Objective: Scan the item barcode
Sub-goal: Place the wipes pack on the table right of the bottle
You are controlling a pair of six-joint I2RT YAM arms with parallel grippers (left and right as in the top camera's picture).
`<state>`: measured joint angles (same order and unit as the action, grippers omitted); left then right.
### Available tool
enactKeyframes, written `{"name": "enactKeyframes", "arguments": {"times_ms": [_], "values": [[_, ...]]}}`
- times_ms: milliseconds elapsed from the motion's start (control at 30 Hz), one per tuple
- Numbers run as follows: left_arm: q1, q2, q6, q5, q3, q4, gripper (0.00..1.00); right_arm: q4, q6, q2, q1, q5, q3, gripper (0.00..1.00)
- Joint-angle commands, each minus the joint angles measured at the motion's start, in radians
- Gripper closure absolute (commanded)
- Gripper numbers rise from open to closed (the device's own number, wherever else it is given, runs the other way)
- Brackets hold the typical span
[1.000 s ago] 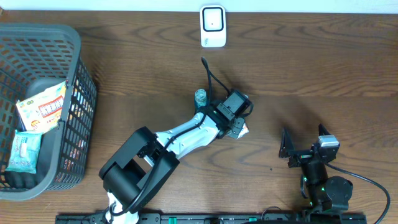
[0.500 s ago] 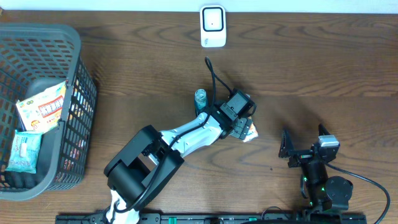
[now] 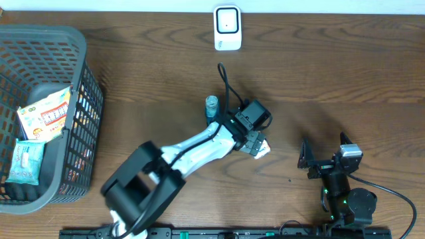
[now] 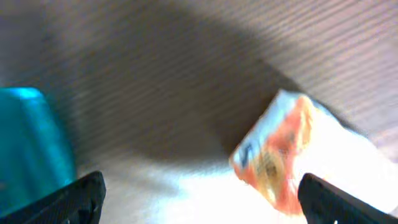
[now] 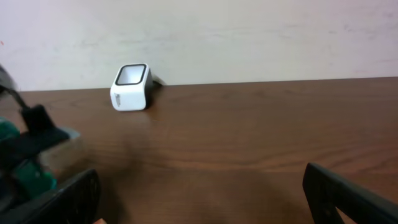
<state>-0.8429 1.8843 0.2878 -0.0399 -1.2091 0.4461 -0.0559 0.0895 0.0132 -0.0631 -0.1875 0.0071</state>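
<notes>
Overhead view first: brown desk (image 3: pixel 345 73), with a grey basket (image 3: pixel 83 50) at 9 o'clock. Near centre, left tool (image 3: pixel 255 146) with jaws spread wide, gripping nothing, poised over the snack packet (image 3: pixel 263 151) lying loose on the desk. At 4 o'clock, right tool (image 3: pixel 325 151) likewise agape and empty. At 12 o'clock, white scanner (image 3: pixel 227 28), well apart from the packet. Probably unscanned as yet: regrasp, carry toward 12 o'clock and barcode presentation left to do.

White-orange packet (image 4: pixel 287 155) on wooden table (image 4: pixel 348 50)

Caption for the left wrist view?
Open left hand framing a blurred orange-and-white packet against the wooden table, teal bottle at the left edge.
</notes>
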Motion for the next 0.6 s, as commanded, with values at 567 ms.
{"name": "enactKeyframes", "arguments": {"times_ms": [567], "values": [[0.019, -0.815, -0.086, -0.382, -0.050, 0.161, 0.02, -0.004, -0.008, 0.000, 0.004, -0.006, -0.002, 0.01]]}}
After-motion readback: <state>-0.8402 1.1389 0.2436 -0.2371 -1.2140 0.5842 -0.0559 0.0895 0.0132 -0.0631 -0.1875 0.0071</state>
